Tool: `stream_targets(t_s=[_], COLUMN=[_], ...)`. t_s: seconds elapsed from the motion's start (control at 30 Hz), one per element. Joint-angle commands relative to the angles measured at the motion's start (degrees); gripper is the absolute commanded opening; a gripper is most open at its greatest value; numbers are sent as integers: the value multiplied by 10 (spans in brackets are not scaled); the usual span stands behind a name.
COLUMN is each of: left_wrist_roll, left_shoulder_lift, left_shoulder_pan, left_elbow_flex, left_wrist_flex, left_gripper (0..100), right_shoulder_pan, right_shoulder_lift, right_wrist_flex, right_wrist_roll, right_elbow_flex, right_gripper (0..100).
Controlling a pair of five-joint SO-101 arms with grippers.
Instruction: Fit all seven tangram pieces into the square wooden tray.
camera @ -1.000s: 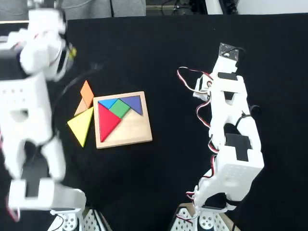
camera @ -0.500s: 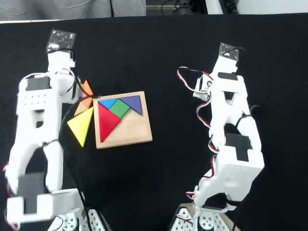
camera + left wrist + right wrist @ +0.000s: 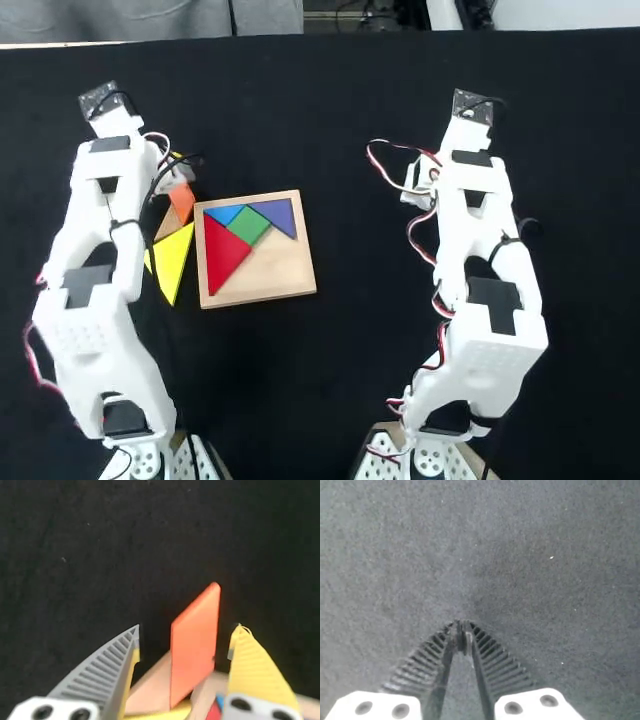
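Swinging in from the table's left edge over the past second, the left arm [image 3: 95, 250] has now come down above the loose pieces. The left gripper [image 3: 189, 630] stands wide, one jaw on each side of the orange piece [image 3: 195, 645] and neither pressing on it, so nothing is gripped yet. That piece lies just left of the tray [image 3: 275, 270], beside a tan triangle [image 3: 168, 225] and a yellow triangle [image 3: 172, 262]. The pieces themselves have not shifted. Inside the tray sit a red triangle [image 3: 222, 255], a light blue piece [image 3: 224, 213], a green piece [image 3: 248, 226] and a dark blue piece [image 3: 278, 215], with bare wood in the lower right half. With four pieces in and three out, the orange one looks to be the next pick, and closing on it should be the coming step. Further right, the right arm [image 3: 480, 250] has kept its pose, and the right gripper [image 3: 462, 630] is pinched closed over bare cloth. A black cloth [image 3: 350, 100] covers the table; beyond its far edge are a grey shape and some dark gear.
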Motion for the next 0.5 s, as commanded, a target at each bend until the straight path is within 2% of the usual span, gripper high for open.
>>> stream_targets(t_s=[0.0, 0.13, 0.33, 0.47], left_wrist_roll=[36, 34, 33, 33], left_shoulder_lift=[50, 89, 98, 102], left_shoulder_pan=[-4, -6, 0, 9], left_elbow_flex=[-89, -125, -138, -160], left_wrist_flex=[-2, -2, 2, 62], left_gripper=[273, 222, 216, 220], right_shoulder_pan=[-6, -6, -6, -6], right_shoulder_lift=[-29, -29, -29, -29], right_wrist_flex=[-5, -4, -4, -4], right_wrist_roll=[6, 6, 6, 6], right_elbow_flex=[-36, -36, -36, -36], right_gripper=[11, 11, 11, 11])
